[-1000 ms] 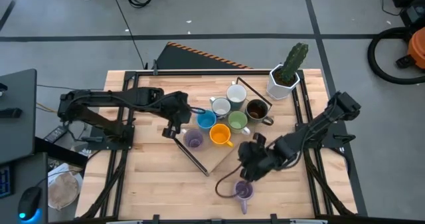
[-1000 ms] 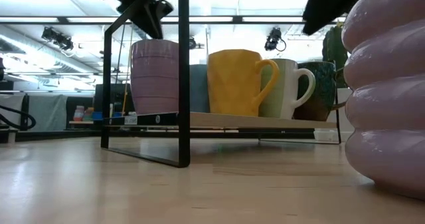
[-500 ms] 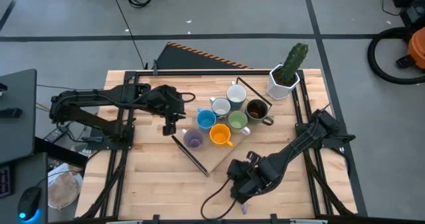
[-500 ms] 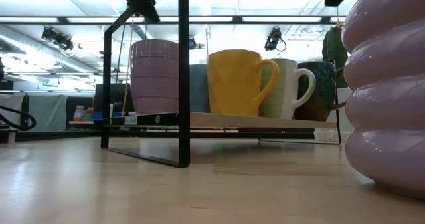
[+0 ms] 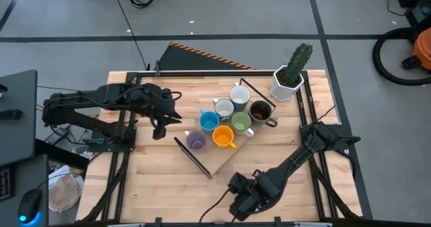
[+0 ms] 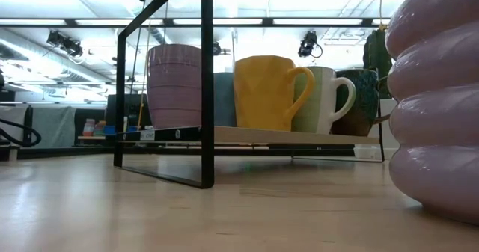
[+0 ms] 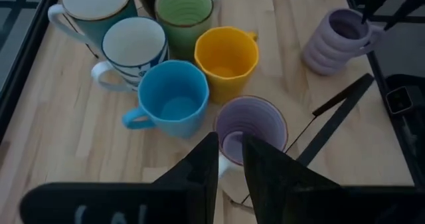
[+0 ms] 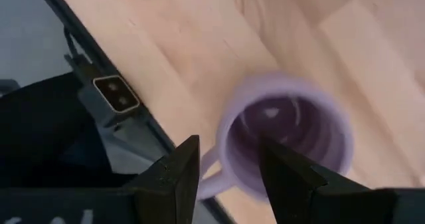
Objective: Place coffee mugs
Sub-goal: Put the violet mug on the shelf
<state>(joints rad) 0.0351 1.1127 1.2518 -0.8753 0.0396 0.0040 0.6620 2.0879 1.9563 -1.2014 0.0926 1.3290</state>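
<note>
Lavender ribbed mug (image 8: pixel 285 141) fills the right wrist view, hidden from overhead.

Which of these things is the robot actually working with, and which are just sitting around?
Part of the job: lavender mug below the right gripper; lavender, blue, orange, green, brown and two white mugs on the rack.
Just there: potted cactus.

lavender mug (image 8: pixel 285 141) on wood, pincer (image 8: pixel 229 167) open above

No text, label, brand, number or sign could be read on any mug, on the table, or in the room.
</note>
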